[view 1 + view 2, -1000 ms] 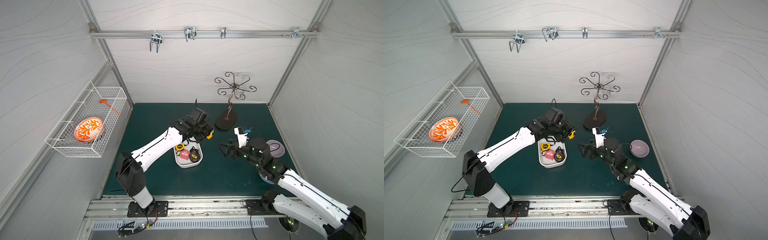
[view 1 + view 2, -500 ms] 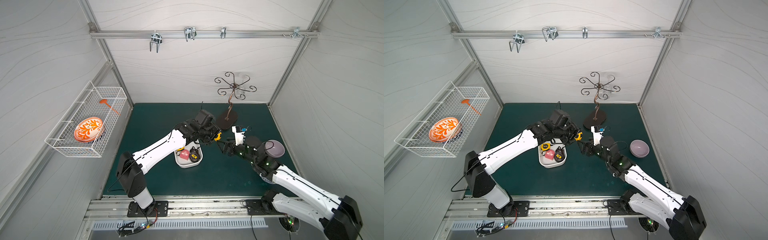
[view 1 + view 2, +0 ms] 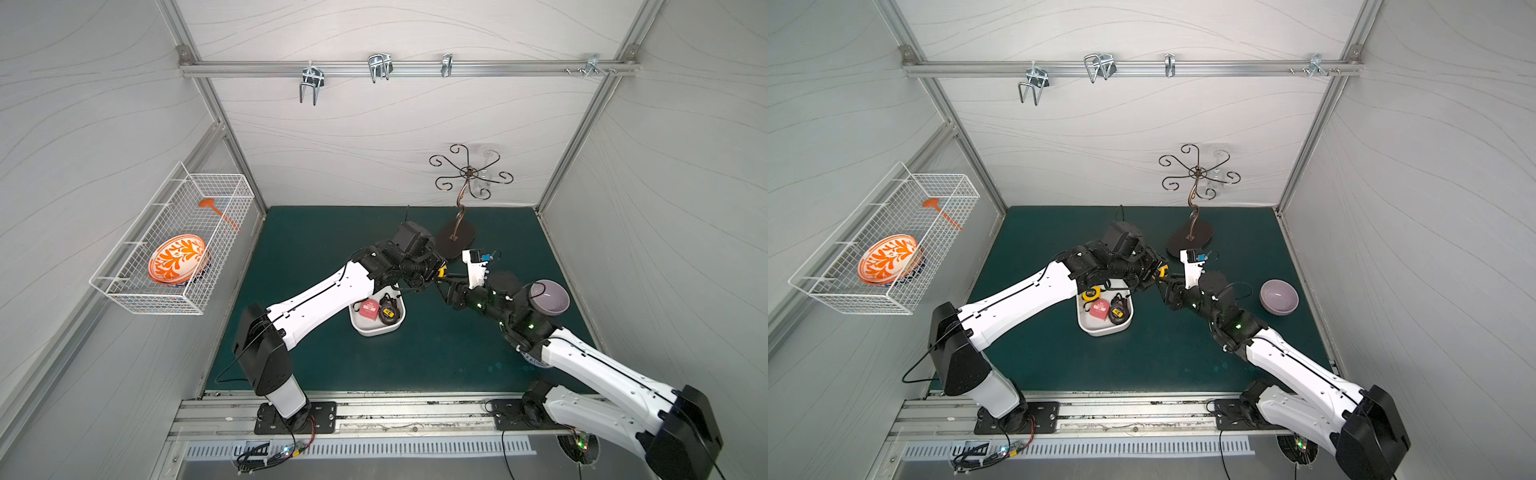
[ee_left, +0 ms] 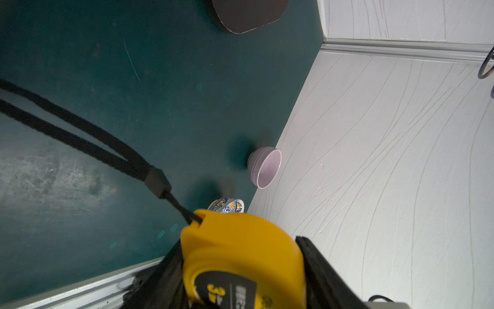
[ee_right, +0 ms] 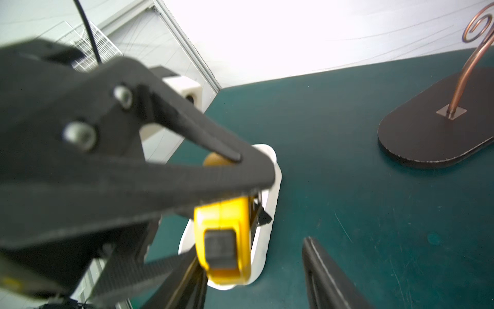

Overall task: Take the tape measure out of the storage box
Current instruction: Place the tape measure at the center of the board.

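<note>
Left gripper (image 3: 440, 273) clamps the yellow tape measure (image 4: 240, 248) at two o'clock from the storage box (image 3: 1100, 330); right gripper's (image 3: 445, 283) half-open jaws flank it.

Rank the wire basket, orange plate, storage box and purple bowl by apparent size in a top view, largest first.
1. wire basket
2. orange plate and storage box: they look alike, and the plate sits higher, nearer the camera, so they are unranked
3. purple bowl
</note>
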### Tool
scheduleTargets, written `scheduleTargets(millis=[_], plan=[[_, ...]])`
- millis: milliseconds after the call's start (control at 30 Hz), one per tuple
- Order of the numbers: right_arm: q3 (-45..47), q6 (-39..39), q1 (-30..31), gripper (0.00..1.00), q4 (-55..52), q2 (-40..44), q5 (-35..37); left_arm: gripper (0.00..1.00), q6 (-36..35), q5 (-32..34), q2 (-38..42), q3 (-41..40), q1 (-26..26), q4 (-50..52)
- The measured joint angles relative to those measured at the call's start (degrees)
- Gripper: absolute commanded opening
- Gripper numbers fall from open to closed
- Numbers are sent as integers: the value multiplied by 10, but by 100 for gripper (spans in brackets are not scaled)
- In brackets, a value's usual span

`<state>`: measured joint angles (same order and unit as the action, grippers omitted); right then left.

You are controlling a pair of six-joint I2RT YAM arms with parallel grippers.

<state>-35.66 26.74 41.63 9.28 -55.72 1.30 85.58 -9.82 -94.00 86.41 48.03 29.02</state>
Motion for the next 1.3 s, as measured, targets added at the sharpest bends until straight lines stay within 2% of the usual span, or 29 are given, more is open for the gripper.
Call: scheduleTargets(millis=[133, 200, 367, 567, 767, 833, 1100, 1300], plan=[[0, 3, 0, 55, 9, 4, 2, 0, 3, -3, 0, -1, 10, 0], [0, 3, 0, 50, 10, 7, 3, 0, 4, -5, 0, -2, 12, 0], [0, 2, 2, 25, 13, 9, -1, 0, 7, -7, 0, -4, 14, -2], [0, 16, 3, 4, 12, 16, 2, 2, 10, -7, 1, -8, 14, -17], [0, 18, 3, 0, -3, 31, 9, 79, 0, -10, 5, -15, 11, -31], [1, 22, -4, 0, -14, 41, 9, 99, -11, -8, 11, -18, 8, -29], [17, 68, -133, 0, -44, 53, -35, 100, -112, 60, 101, -34, -49, 41], [23, 125, -226, 0, -35, -34, -112, 100, -197, 102, 164, -48, -74, 95]])
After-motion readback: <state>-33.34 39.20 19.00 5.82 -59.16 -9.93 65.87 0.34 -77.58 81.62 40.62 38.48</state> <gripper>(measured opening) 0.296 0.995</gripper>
